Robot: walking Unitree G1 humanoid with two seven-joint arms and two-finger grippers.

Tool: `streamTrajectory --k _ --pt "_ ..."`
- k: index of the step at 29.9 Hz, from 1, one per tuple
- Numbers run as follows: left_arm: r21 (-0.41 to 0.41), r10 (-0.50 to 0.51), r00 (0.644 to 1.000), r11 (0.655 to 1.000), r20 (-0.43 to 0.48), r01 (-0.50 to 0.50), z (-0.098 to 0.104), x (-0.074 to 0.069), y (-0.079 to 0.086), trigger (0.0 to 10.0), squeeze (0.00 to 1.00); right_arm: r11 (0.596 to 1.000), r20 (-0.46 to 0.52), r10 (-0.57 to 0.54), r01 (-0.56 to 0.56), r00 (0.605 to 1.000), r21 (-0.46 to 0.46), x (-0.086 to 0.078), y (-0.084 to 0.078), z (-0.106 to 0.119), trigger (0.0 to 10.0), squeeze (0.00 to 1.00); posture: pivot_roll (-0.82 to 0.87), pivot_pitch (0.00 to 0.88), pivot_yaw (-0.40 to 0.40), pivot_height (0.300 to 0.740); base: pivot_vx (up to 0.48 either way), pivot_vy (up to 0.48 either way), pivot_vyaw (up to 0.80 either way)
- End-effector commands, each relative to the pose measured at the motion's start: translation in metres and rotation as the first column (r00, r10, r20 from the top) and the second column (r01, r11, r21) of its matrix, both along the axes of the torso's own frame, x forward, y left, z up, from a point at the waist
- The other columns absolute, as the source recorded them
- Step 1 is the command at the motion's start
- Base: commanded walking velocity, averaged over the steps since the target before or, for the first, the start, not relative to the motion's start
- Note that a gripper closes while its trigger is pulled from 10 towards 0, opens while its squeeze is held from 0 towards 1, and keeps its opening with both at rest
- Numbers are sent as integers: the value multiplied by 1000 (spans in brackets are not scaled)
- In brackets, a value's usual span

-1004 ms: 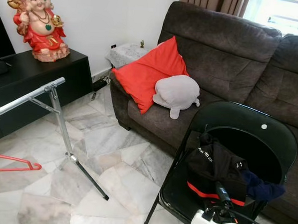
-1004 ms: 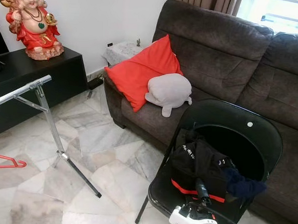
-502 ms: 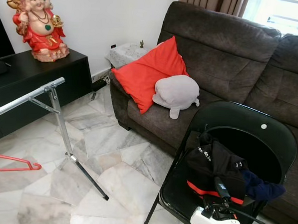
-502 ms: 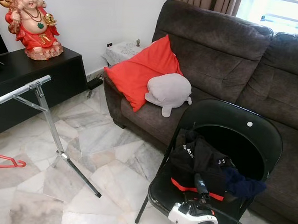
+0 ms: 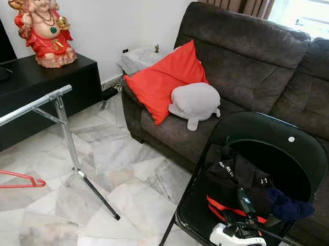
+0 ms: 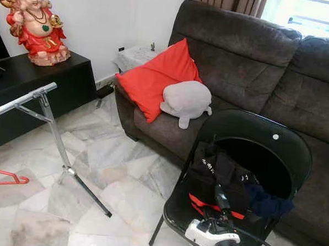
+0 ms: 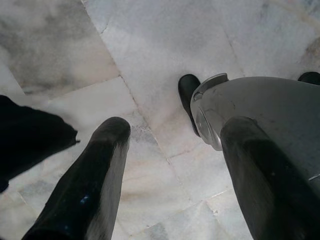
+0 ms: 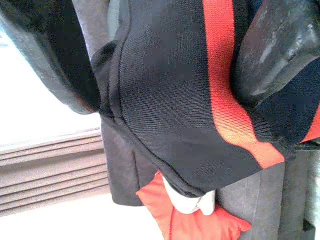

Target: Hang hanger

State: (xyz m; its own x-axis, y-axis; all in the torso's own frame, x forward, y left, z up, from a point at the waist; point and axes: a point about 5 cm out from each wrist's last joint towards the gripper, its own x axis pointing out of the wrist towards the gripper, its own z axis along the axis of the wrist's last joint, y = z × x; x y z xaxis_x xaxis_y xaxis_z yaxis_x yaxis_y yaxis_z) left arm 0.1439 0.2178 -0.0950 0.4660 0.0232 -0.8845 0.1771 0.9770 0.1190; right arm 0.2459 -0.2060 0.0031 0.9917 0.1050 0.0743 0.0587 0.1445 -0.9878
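The red hanger [image 5: 13, 179] is seen at about 9 o'clock in the head view, lying low by the marble floor [image 5: 123, 170] at the far left edge, beneath the silver rail of the clothes rack [image 5: 30, 106]. Only part of it is shown: a thin red frame, its long axis running roughly 9 to 3 o'clock, with a small curled end toward the rack's leg. Whether it rests on the floor or on something cannot be told.

The right claw [image 5: 243, 200] is held at about 5 o'clock, over the black folding chair [image 5: 273, 145], and is pushed into the black garment [image 5: 233, 179] with the red stripe. In the right wrist view its fingers [image 8: 280, 50] are spread apart on either side of the knit cloth; a firm grip on it cannot be confirmed.

The left claw [image 7: 172, 165] is pointed down at bare floor tiles, its fingers apart and nothing held between them.

The hanger therefore lies well apart from the right claw, toward 9 o'clock across the floor, and the left arm is judged to be the nearer one. The rail on which it would be hung stands just above the hanger, between it and the black cabinet [image 5: 39, 83].
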Motion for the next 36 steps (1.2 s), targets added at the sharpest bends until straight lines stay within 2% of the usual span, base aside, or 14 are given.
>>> streamTrajectory --k 1,10,15,19,24,31,36 --pt "2 9 1000 1000 -16 -9 -2 -4 1 10000 0 1000 26 -7 6 1000 16 -1 -2 4 10000 0 -23 0 -18 740 0 0 0" --pt "2 7 1000 1000 -16 -7 -2 -4 0 10000 0 998 20 -41 40 999 39 -9 -3 1 10000 0 -28 0 -18 740 0 0 0" --pt "3 5 1000 1000 -15 -5 -1 -4 0 10000 0 994 -3 -102 102 995 34 -16 -12 -3 10000 0 -28 0 -20 740 0 0 0" --pt "4 7 1000 1000 -14 -7 -1 -3 0 10000 0 994 33 -102 101 994 35 -18 -13 2 10000 0 -33 0 -17 740 0 0 0" --pt "6 4 1000 1000 -15 -4 -1 -3 0 10000 0 996 82 -87 84 993 44 -17 -13 10 10000 0 -35 0 -16 740 0 0 0" --pt "6 6 1000 1000 -15 -6 -2 -4 0 10000 0 998 80 -33 28 996 61 -12 -8 13 10000 0 -33 0 -19 740 0 0 0" --pt "4 8 1000 1000 -16 -8 -2 -4 0 10000 0 996 6 26 -26 1000 86 -2 1 9 10000 0 -31 0 -18 740 0 0 0"
